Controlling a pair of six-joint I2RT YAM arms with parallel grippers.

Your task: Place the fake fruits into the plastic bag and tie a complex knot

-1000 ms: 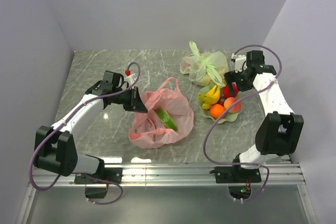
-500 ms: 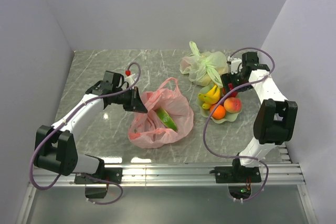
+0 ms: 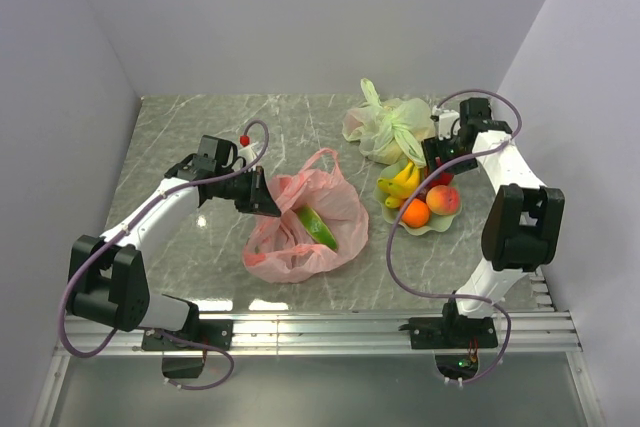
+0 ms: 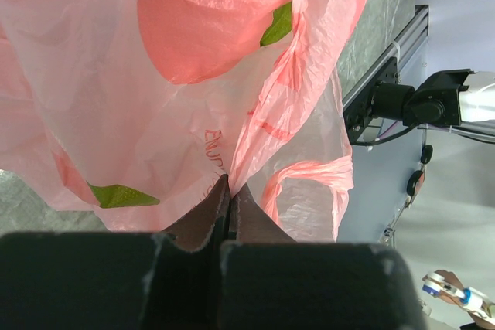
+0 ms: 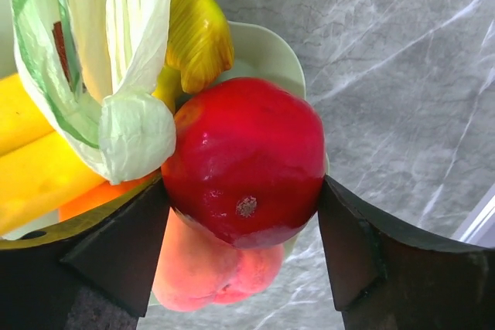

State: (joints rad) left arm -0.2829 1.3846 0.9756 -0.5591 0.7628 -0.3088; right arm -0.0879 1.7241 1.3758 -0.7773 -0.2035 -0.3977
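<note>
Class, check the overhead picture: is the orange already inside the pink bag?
No, the orange lies on the plate, apart from the pink bag.

Count: 2 bags, i.e. 1 pink plastic bag [image 3: 290, 252] and 1 pale green knotted bag [image 3: 385, 127] at its 1 o'clock. 1 plate [image 5: 264, 45] at the pink bag's 3 o'clock. Fruit, 6 items: 1 banana bunch [image 3: 403, 179] (at least 2 fingers), 1 orange [image 3: 414, 212], 1 peach [image 3: 444, 200], 1 large red fruit, 1 small red fruit [image 5: 246, 160], 1 long green piece [image 3: 318, 228]. 2 arms: left arm [image 3: 150, 215], right arm [image 3: 505, 159].
</note>
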